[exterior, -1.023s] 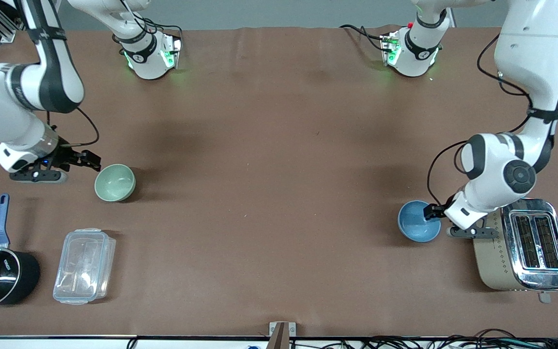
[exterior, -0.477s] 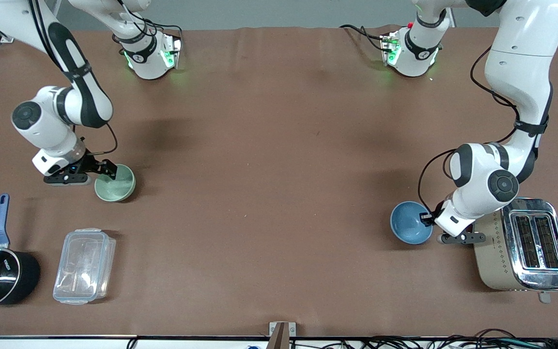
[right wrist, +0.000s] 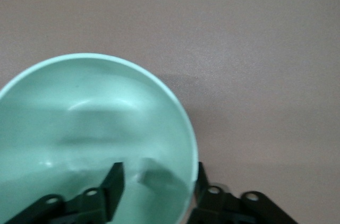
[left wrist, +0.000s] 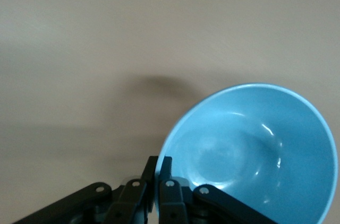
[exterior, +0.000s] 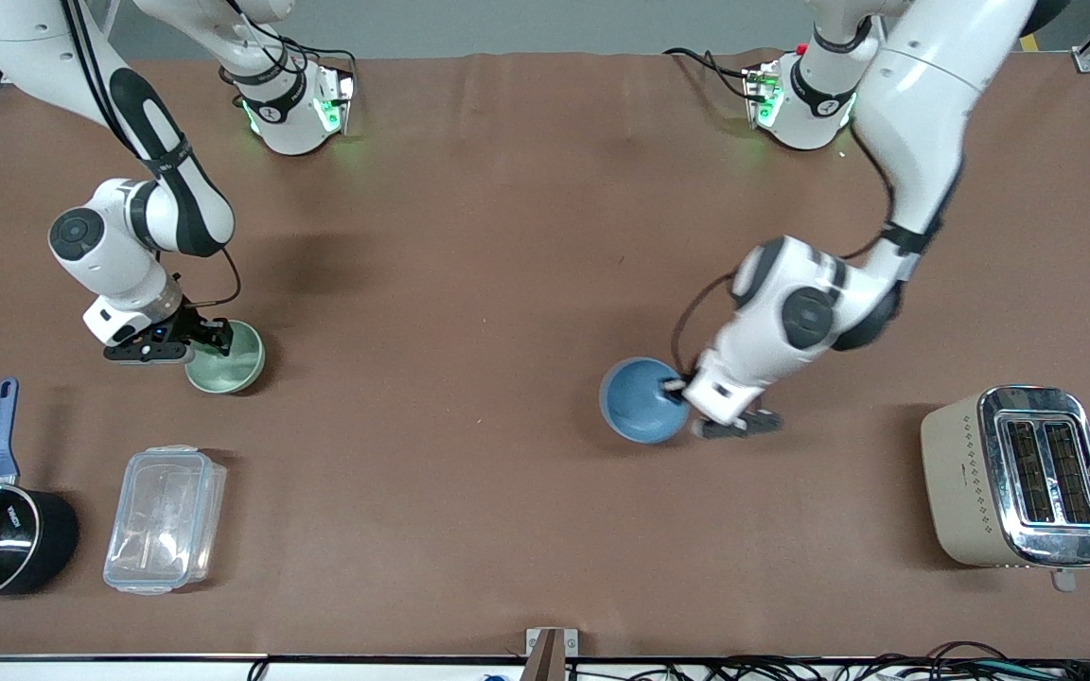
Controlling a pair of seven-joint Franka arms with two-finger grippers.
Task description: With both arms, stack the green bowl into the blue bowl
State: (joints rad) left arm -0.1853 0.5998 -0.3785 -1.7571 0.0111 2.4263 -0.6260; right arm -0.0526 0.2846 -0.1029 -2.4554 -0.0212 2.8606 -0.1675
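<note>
The blue bowl (exterior: 641,401) hangs over the middle of the brown table (exterior: 507,284), about level with its mouth facing up, pinched by its rim in the left gripper (exterior: 676,388). The left wrist view shows what the front view hides: two fingers (left wrist: 166,179) shut tight across the rim of the blue bowl (left wrist: 255,149).

The green bowl (exterior: 227,357) sits upright on the table toward the right arm's end. The right gripper (exterior: 212,338) straddles its rim (one finger (right wrist: 112,184) inside the green bowl (right wrist: 90,128), one outside), jaws apart, not yet gripping.
</note>
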